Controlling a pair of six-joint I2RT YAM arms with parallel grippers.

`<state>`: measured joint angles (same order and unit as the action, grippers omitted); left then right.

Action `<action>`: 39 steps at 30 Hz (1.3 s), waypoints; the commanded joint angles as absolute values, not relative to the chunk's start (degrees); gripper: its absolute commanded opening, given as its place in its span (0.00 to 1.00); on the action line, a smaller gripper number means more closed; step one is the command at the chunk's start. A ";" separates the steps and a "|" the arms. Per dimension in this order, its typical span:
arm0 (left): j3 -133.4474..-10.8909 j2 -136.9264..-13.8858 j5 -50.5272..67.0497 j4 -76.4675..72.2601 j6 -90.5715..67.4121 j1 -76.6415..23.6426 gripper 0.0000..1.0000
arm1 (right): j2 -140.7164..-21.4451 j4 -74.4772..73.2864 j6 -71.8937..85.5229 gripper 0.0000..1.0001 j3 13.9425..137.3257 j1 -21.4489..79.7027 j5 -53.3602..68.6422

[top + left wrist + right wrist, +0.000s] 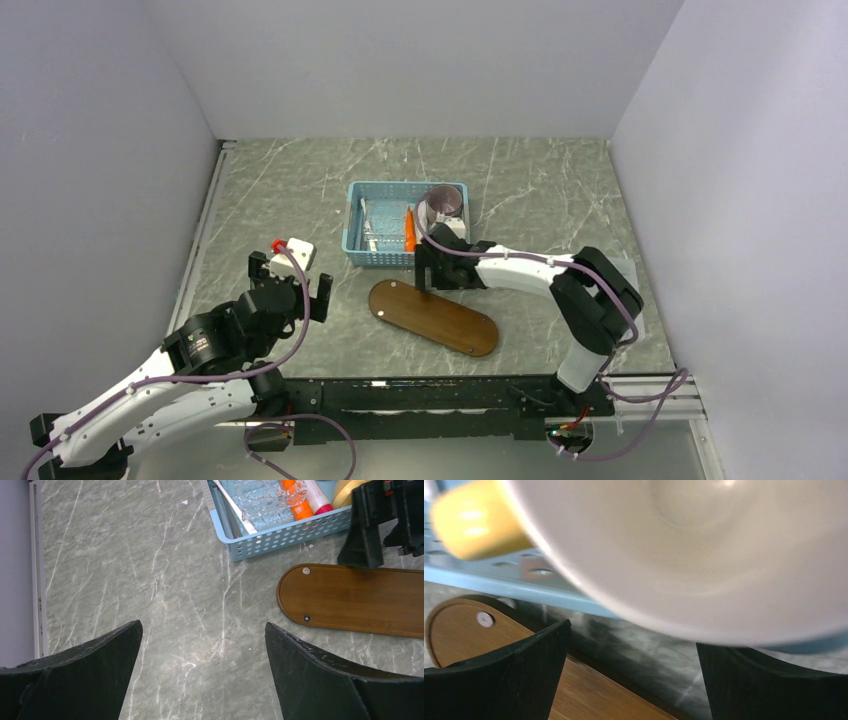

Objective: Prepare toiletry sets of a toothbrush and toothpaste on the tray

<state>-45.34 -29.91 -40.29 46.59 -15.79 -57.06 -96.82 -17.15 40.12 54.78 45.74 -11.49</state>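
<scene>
The dark-brown oval tray [433,316] lies bare on the table in front of the light-blue basket [352,240]. In the basket lie a thin white toothbrush [235,507] and the orange toothpaste [294,506], which shows in the top view too [410,231]. My right gripper [426,276] hangs open, holding nothing, between the basket's front wall and the tray's left end [459,630]; in its own view the open gripper [633,635] is over the tray's edge. My left gripper [202,625] is open over bare table, left of the tray [360,602].
A translucent cup [443,203] stands in the basket's right corner. The cup, with a separate yellow object behind it, fills the right wrist view, close above the fingers. A white tube with a red band [318,497] lies beside the toothpaste.
</scene>
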 commanded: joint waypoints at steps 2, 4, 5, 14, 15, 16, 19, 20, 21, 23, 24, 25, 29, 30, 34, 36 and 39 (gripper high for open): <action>-46.32 -30.19 -39.82 45.30 -15.82 -56.78 0.99 | -101.06 -18.63 40.81 0.96 60.47 48.47 -11.25; -46.27 -30.16 -39.79 45.33 -15.79 -56.78 0.99 | -102.25 -18.91 40.49 0.96 62.03 49.53 -10.95; -46.27 -30.07 -39.84 45.32 -15.84 -56.78 0.99 | -102.72 -19.02 40.23 0.96 62.74 50.08 -10.76; -46.49 -29.47 -40.72 45.81 -16.17 -56.79 0.99 | -105.21 -19.62 39.77 0.95 65.65 54.56 -10.04; -46.49 -29.39 -40.88 45.91 -16.29 -56.78 0.99 | -105.14 -19.46 39.72 0.95 65.66 54.98 -9.90; -46.55 -29.29 -41.12 46.05 -16.41 -56.78 0.99 | -105.00 -19.36 39.73 0.95 65.73 55.34 -9.71; -46.66 -29.19 -41.60 46.44 -16.89 -56.78 0.99 | -104.18 -20.11 39.79 0.95 66.37 56.21 -10.55; -46.65 -29.16 -41.62 46.34 -16.84 -56.78 0.99 | -103.66 -20.32 39.83 0.95 66.49 56.34 -11.10; -46.71 -29.10 -41.61 46.37 -16.98 -56.78 0.99 | -102.98 -20.49 39.82 0.95 66.57 56.35 -11.48; -46.85 -29.33 -41.71 46.63 -17.35 -56.79 0.99 | -101.73 -21.57 39.54 0.95 67.18 56.29 -12.81; -47.00 -29.47 -41.72 46.79 -17.44 -56.78 0.99 | -100.86 -22.59 39.32 0.95 67.83 56.29 -13.93; -47.04 -29.63 -41.88 46.84 -17.65 -56.80 0.99 | -100.00 -23.74 39.18 0.95 68.26 56.33 -15.01; -48.18 -30.51 -39.99 46.85 -18.84 -56.78 0.99 | -94.27 -28.33 38.59 0.96 68.32 56.28 -20.30; -48.76 -31.20 -39.63 47.30 -19.54 -56.83 0.99 | -92.45 -29.29 38.49 0.96 67.85 56.31 -21.39; -51.84 -34.04 -39.24 50.57 -24.34 -56.84 0.99 | -83.73 -33.02 38.94 0.96 63.65 56.24 -24.99; -51.99 -34.82 -37.58 51.04 -27.03 -56.78 0.99 | -79.89 -34.91 40.15 0.96 60.89 56.11 -26.23; -50.65 -35.47 -34.75 50.77 -30.21 -56.81 0.99 | -74.67 -37.66 42.29 0.96 56.63 56.11 -26.60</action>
